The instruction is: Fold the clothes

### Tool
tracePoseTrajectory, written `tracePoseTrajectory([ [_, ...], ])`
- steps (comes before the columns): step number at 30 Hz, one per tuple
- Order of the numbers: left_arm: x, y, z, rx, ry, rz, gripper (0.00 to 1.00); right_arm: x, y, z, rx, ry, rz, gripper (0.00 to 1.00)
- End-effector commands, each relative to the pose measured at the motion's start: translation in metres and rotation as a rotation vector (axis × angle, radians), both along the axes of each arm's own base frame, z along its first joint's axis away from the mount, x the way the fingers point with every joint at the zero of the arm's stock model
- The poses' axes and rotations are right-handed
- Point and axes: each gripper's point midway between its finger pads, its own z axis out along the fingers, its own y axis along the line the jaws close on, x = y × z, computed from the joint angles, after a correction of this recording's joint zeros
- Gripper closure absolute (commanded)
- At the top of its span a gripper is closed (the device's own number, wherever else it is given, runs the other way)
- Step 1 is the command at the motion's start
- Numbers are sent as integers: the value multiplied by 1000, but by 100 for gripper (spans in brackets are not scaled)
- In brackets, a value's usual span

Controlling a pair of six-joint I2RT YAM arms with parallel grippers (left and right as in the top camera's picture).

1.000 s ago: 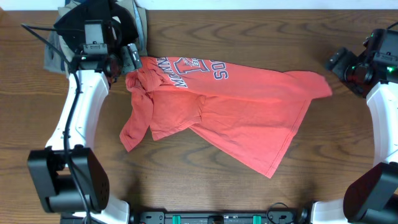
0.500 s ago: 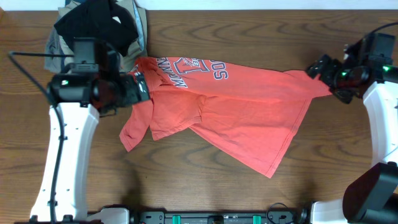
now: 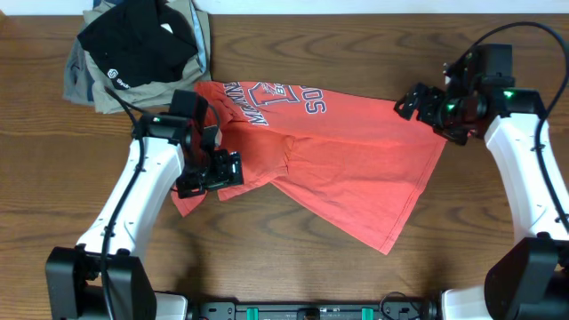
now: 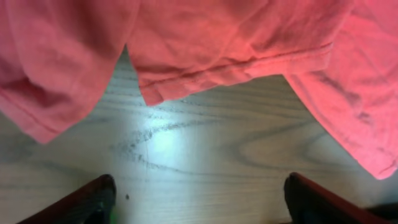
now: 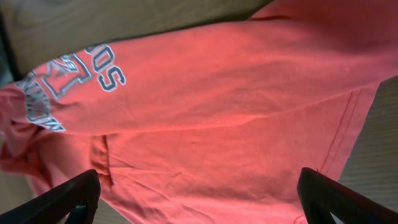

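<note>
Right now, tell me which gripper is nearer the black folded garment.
Left. The left gripper sits over the bunched sleeve end of the red-orange T-shirt, a short way from the black folded garment; the right gripper is at the shirt's opposite end, much farther off.

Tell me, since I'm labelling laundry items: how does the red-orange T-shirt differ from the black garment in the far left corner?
The red-orange T-shirt lies spread and rumpled; the black garment is a compact folded bundle. The T-shirt bears large printed lettering; the black garment only a small white logo. The T-shirt rests on the table itself; the black garment sits atop a khaki-grey garment. Both are soft clothing.
</note>
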Motion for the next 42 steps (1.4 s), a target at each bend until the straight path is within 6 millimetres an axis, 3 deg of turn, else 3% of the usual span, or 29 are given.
tracePoseTrajectory([
  [1,-5,-2,-18,-9,18,1,15,-3,5,-5,-40,9,25,1],
  [8,-7,-1,-54,-12,10,55,17,-4,9,-6,-43,8,36,2],
  [15,4,-3,-60,-22,-48,63,23,-4,10,-6,-42,11,39,4],
  [32,0,-2,-102,-2,67,87,24,-7,10,-8,-57,21,42,4],
  [37,5,-3,-103,-6,51,87,56,-7,6,-9,-78,23,33,4],
  [40,5,-3,-103,-6,49,87,81,-8,4,-11,-91,28,27,4],
  [41,5,-3,-102,-6,51,87,94,-8,4,-11,-95,29,26,4],
  [42,3,-3,-102,-5,58,88,94,-8,3,-12,-99,31,24,4],
])
